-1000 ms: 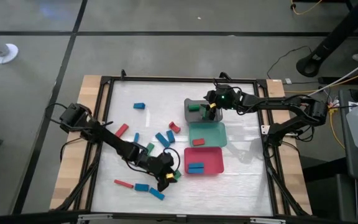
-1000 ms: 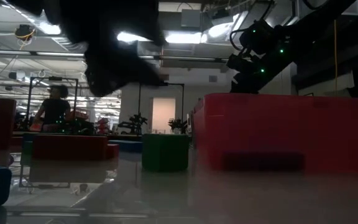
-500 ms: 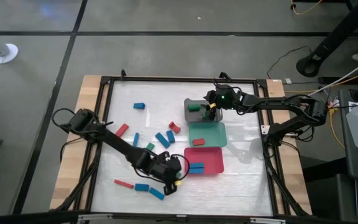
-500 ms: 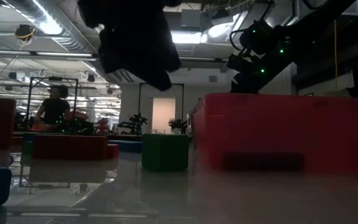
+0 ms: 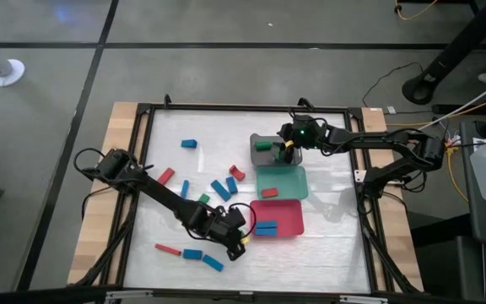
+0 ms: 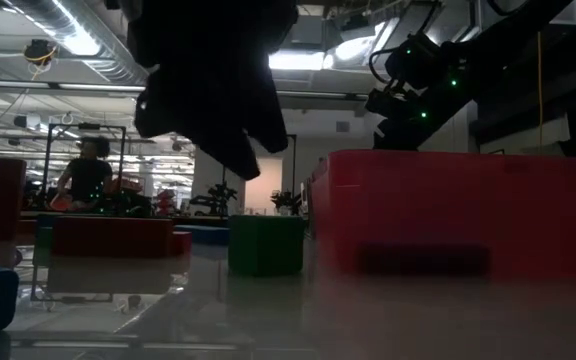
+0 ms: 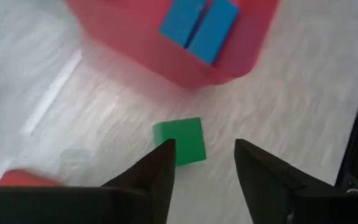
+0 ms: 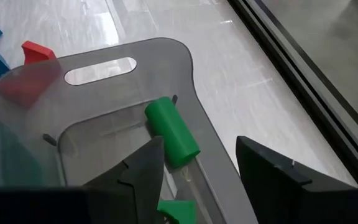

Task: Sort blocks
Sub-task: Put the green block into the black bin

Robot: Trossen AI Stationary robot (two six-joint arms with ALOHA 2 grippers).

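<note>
My left gripper (image 5: 236, 243) hangs open just off the red tray's near-left corner. In the left wrist view its fingers (image 7: 202, 144) stand above a green cube (image 7: 179, 142) that lies flat on the table. The same cube shows in the low view (image 6: 265, 243). My right gripper (image 5: 288, 149) is open above the grey tray (image 5: 264, 156), which holds a green cylinder (image 8: 171, 132) and another green block (image 8: 179, 210). Several red, blue and green blocks (image 5: 219, 189) lie scattered on the table's left half.
The red tray (image 5: 287, 219) holds two blue blocks (image 7: 199, 25). The teal tray (image 5: 289, 180) holds a red block (image 5: 269, 192). Red (image 5: 168, 249) and blue blocks (image 5: 192, 253) lie near the front edge. A black frame rims the table. A person (image 6: 86, 175) stands far behind.
My left arm has swung toward the table's right, carrying its gripper a short way toward the red tray. In the low view the gripper now hangs lower than it did half a second ago. The right arm has kept still.
</note>
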